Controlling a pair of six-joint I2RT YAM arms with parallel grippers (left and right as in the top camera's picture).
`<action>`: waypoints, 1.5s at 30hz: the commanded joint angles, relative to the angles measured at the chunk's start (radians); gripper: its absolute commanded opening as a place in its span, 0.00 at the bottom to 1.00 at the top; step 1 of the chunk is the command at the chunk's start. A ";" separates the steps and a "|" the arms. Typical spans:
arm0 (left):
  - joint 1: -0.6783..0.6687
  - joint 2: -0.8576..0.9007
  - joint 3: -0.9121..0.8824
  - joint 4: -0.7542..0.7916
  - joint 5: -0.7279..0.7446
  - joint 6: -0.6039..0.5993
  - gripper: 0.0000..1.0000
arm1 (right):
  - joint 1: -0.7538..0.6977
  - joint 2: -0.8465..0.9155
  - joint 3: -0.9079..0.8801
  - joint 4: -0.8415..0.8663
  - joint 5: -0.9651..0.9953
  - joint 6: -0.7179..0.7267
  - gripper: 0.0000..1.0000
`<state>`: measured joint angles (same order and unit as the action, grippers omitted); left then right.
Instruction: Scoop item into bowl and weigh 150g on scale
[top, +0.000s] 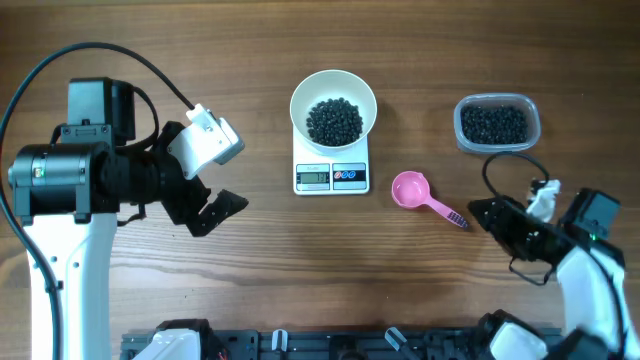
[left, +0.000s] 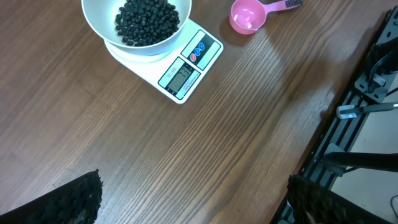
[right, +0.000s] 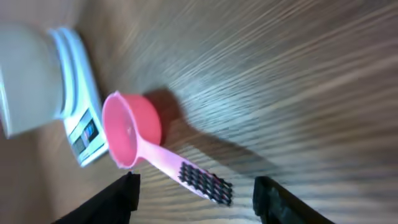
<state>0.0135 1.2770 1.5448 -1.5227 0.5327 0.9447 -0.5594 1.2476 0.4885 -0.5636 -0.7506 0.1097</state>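
1. The scoop (top: 412, 190), pink and empty, is seen lying on the wooden surface (top: 300, 270) just right of the scale (top: 331, 178). Its cup is turned toward the scale and its handle toward the right pincer (top: 480, 214).
2. The right pincer is held just off the handle's end with its jaws apart, and nothing is gripped. The left pincer (top: 215, 210) is parked well to the left, spread wide and empty.
3. The beads (top: 334, 121) are found in two places. A heap lies in the white bowl (top: 299, 100), which stands on the scale, and more lie in the clear tub (top: 460, 120) at the far right.
4. The scoop is judged light, stiff and smooth, so it could easily be skidded or spun by a one-sided touch. The dark ribbed patch at the handle's end is judged the best place to be taken hold of, across its width.
5. The beads are expected to behave as small, hard, rolling grains. They would be spilled readily from a tilted cup, so the cup is best carried level.
6. The bowl sits loose on the scale and could be shifted by a knock.
7. The display's figure cannot be read with certainty.
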 joint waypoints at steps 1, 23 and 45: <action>0.005 -0.010 0.014 -0.001 0.007 0.010 1.00 | -0.005 0.115 0.005 0.027 -0.186 -0.149 0.64; 0.005 -0.010 0.014 -0.001 0.007 0.010 1.00 | -0.005 0.175 -0.111 0.214 -0.216 -0.163 0.57; 0.005 -0.010 0.014 -0.001 0.007 0.009 1.00 | 0.004 0.176 -0.130 0.276 -0.207 -0.089 0.52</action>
<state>0.0135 1.2770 1.5448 -1.5230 0.5323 0.9447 -0.5598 1.4158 0.3801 -0.3111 -0.9642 -0.0200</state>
